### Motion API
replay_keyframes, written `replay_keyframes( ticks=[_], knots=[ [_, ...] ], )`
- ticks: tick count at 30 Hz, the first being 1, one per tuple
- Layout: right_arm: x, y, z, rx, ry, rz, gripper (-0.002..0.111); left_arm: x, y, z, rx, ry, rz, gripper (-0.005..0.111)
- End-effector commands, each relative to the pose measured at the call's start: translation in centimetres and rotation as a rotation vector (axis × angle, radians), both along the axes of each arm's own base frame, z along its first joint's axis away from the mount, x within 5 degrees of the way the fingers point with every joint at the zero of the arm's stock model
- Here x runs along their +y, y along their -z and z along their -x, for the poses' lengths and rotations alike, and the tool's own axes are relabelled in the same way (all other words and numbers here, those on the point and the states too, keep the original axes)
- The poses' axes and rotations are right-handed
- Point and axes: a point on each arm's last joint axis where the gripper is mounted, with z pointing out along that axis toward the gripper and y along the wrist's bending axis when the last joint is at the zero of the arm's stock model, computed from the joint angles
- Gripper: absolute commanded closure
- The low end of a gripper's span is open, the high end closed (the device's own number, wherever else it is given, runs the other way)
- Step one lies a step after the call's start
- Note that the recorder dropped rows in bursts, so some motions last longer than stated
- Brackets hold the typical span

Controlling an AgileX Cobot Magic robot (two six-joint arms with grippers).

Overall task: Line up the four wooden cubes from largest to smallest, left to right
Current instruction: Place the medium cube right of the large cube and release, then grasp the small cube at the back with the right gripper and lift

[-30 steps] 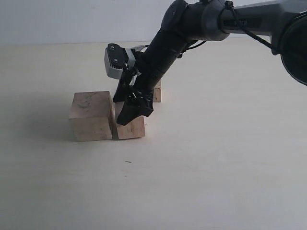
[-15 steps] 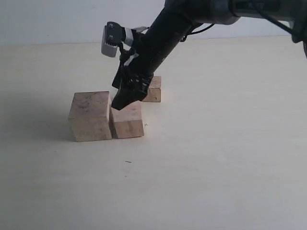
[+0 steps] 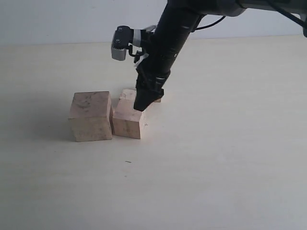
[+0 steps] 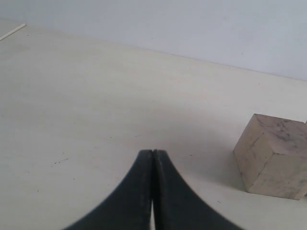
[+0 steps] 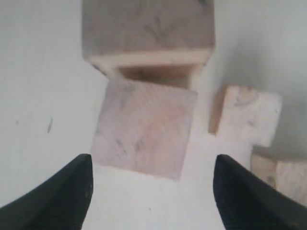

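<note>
Item: right gripper (image 3: 143, 104), black, jaws spread wide and holding nothing, tips poised just over the rear top edge of the second cube (image 3: 128, 122); its wrist view shows both fingers (image 5: 60, 194) flanking that cube's top face. Item: second cube, pale tan with faint grain, standing on the table (image 3: 216, 167) close against the right side of the largest cube (image 3: 90, 116) and turned slightly askew to it. Item: largest cube, pale unpainted wood with greyish mottling on top. Item: third cube (image 5: 245, 114), smaller, pale with grey flecks, just behind the second. Item: fourth cube (image 5: 280, 178) (partly cut off by the frame edge and a finger), beside the third. Item: left gripper (image 4: 152, 160), black, fingers pressed together on nothing, well apart from the group.
</note>
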Motion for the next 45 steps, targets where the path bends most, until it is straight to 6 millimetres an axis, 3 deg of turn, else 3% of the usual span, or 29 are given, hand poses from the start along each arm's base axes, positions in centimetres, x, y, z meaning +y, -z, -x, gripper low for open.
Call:
replay_keyframes(
  ticks=[1, 8, 17, 31, 45],
  knots=[
    [-1.1, 0.4, -0.9, -0.061, 0.097, 0.116, 0.041, 0.0, 0.0, 0.0, -0.012, 0.0, -0.004, 0.107],
    [-0.8, 2.9, -1.5, -0.062, 0.126, 0.136, 0.049, 0.0, 0.0, 0.0, -0.012, 0.0, -0.004, 0.107],
    [-0.5, 6.4, -2.0, -0.041, 0.137, 0.158, 0.049, 0.0, 0.0, 0.0, -0.012, 0.0, -0.004, 0.107],
    [0.5, 6.4, -2.3, -0.025, 0.235, 0.046, 0.05, 0.0, 0.0, 0.0, -0.012, 0.0, -0.004, 0.107],
    [0.4, 6.5, -1.9, 0.037, 0.295, 0.073, 0.05, 0.0, 0.0, 0.0, -0.012, 0.0, -0.004, 0.107]
  ],
)
